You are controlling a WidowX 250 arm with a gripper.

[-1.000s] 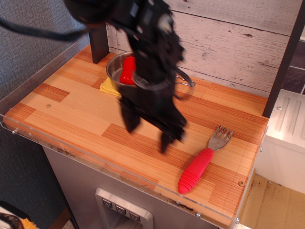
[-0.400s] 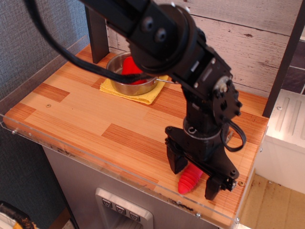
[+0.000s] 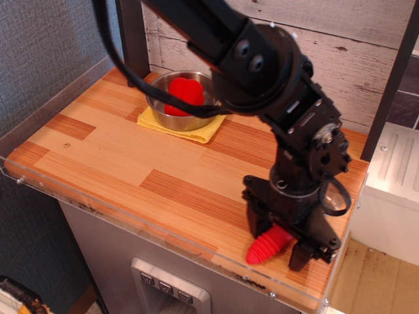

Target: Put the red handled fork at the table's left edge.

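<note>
The gripper point(image 3: 281, 241) stands low over the worktop point(image 3: 118, 157) near its front right corner, its 2 jaws set wide apart either side of the red handled fork point(image 3: 267, 246). Only the handle's ribbed end shows; the metal head is hidden under the arm, and whether the jaws actually grip it cannot be told. At the rear, a red pepper point(image 3: 183, 93) sits in a steel bowl point(image 3: 160, 112) on a yellow cloth point(image 3: 196, 133).
</note>
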